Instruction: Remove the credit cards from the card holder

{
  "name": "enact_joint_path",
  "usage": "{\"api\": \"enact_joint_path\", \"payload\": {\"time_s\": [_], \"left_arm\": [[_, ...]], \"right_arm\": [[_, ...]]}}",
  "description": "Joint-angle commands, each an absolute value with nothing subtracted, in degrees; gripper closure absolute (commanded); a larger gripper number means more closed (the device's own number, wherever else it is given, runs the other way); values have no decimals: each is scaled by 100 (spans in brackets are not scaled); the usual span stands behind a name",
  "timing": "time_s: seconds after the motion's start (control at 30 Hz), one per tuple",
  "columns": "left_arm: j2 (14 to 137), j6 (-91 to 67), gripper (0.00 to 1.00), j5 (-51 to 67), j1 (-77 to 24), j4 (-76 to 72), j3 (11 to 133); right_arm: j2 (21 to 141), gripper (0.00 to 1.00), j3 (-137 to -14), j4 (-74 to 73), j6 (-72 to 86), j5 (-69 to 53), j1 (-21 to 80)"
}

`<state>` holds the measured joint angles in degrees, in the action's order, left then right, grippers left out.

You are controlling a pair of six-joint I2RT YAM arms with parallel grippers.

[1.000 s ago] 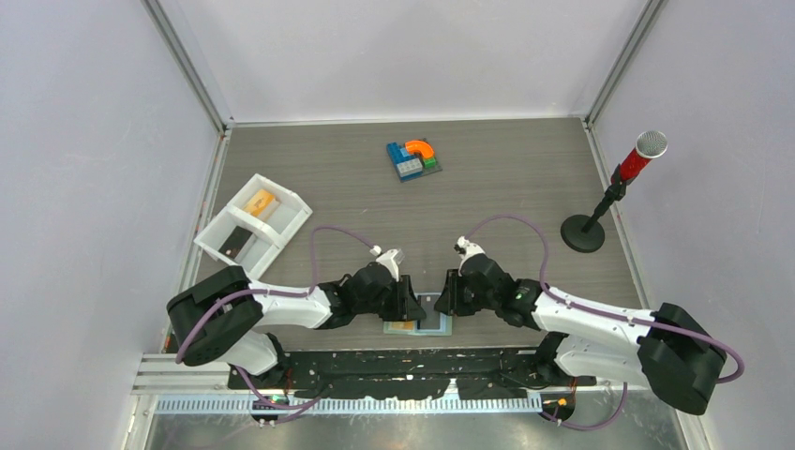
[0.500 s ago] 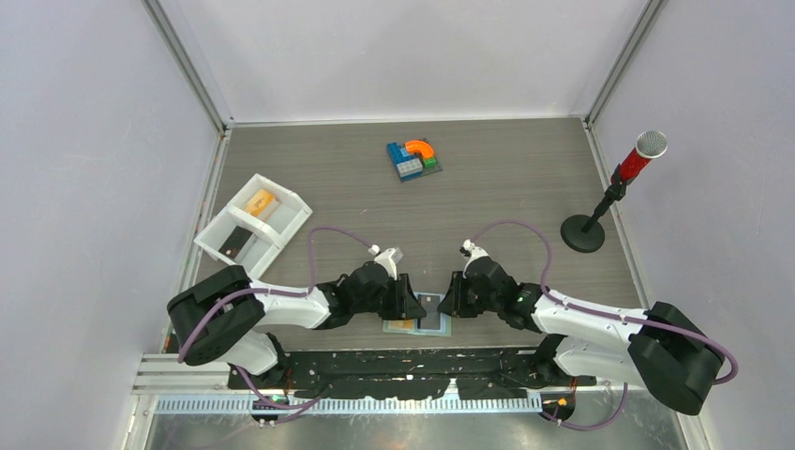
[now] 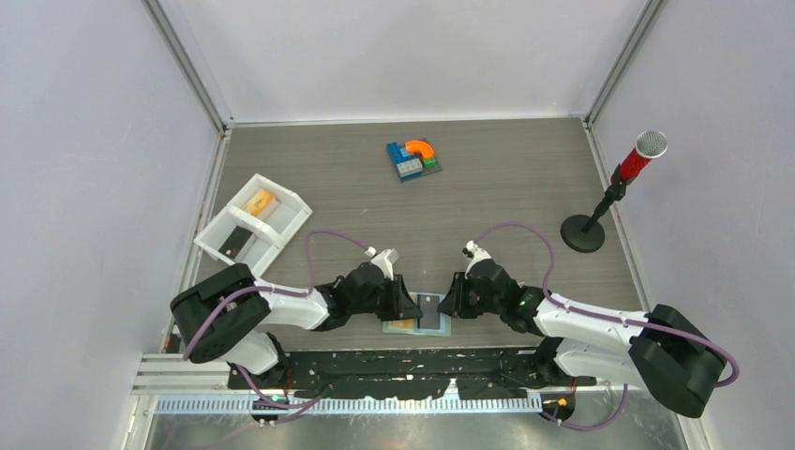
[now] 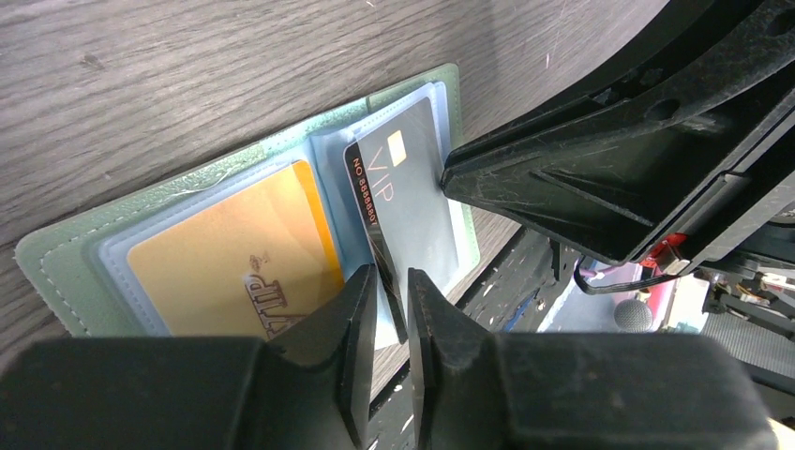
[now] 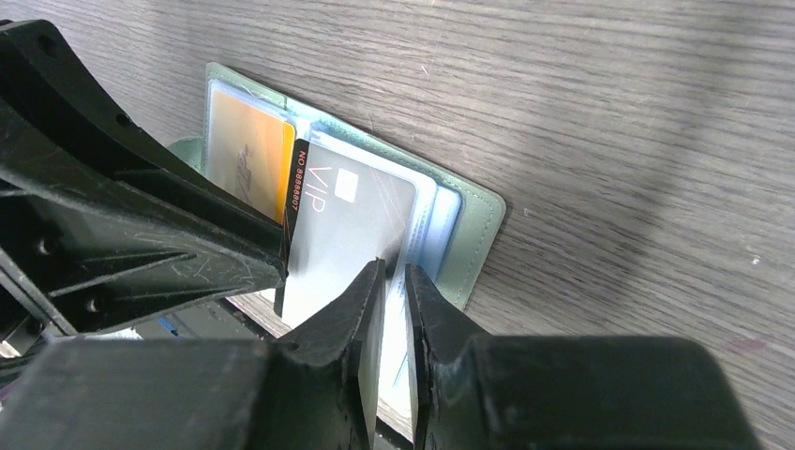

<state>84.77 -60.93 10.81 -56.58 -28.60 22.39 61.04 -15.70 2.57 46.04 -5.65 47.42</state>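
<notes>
Closing on the exposed long edge of the dark card [image 4: 412,202] with my left gripper [image 4: 391,277], while my right gripper [image 5: 394,272] is still part open around the edge of what looks like its sleeve page [image 5: 427,220]; the card holder [image 4: 56,272], open flat mid near edge, isn't clamped yet. Card's long axis runs near-to-far, with its bared edge facing the left edge.

**Bright, even, diffuse lighting throughout.**
Wrist views: foreground soft at 6 o'clock; pale sheen across the dark card [image 5: 349,223].
</notes>
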Motion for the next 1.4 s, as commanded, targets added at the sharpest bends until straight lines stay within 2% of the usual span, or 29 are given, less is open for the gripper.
{"api": "enact_joint_path", "payload": {"time_s": [0.0,0.17,0.37,0.6,1.07,1.37], "left_arm": [[8627,-6322,82,1391,-5487,-3733,2106],[8992,-6623,83,1667,-5341,-4473,1960],[9412,-6960,100,1882,-5139,-5499,1711],[9369,-6973,100,1829,-5006,-5617,1465],[8099,-6180,100,1413,-5001,-3264,1741],[7586,-6065,100,1301,-4945,-2604,1739]], "right_arm": [[6133,78,-1402,183,4604,-447,4729],[6135,78,-1393,185,4614,-426,4729],[6131,79,-1432,121,4593,-385,4716],[6097,79,-1525,-127,4490,-290,4632],[6219,81,-1608,-191,4321,-277,4478],[6372,81,-1801,-170,4159,-328,4374]]}}
